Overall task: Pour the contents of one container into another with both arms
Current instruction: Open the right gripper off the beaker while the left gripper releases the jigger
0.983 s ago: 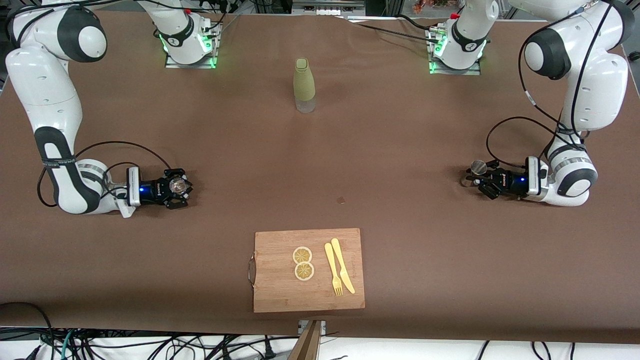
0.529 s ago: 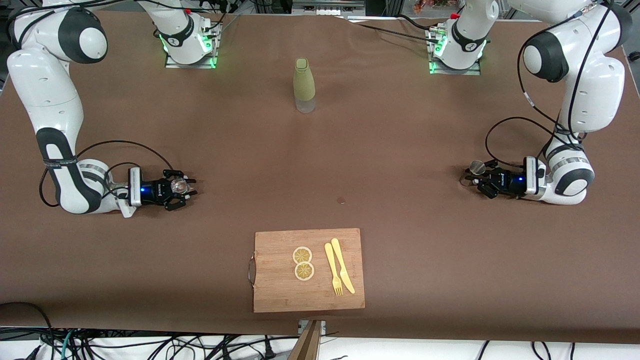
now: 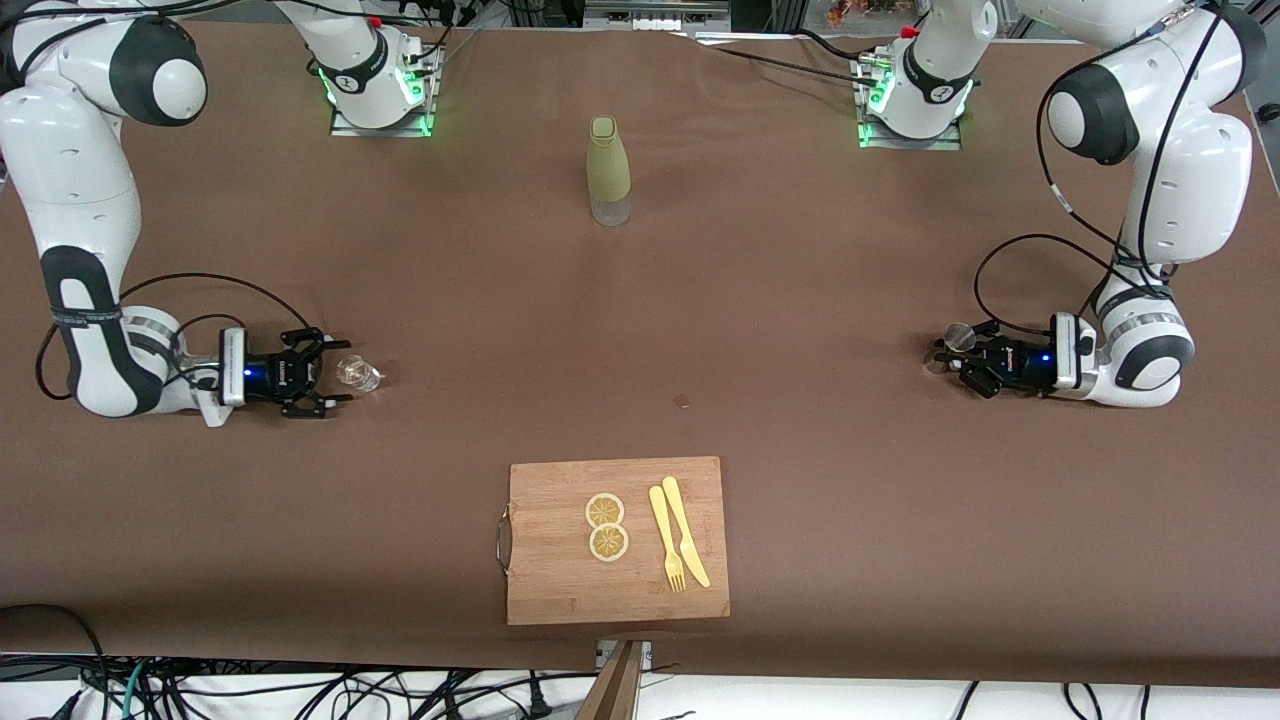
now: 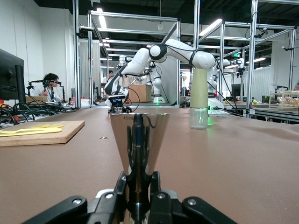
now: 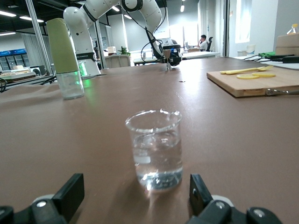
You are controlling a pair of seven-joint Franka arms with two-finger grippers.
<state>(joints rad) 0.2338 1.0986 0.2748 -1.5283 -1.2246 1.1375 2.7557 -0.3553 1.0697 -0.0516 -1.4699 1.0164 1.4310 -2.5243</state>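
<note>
right claw [image 3: 328, 376] wide open beside beaker [image 3: 357, 373]; left claw [image 3: 962, 362] clamping metal cup [image 3: 957, 337]

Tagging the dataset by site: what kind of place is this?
Likely a robotics lab: aluminium-frame bays under strip lights, another white robot arm nearby, a person at a desk, and loose black cables beside the brown-covered table.
</note>
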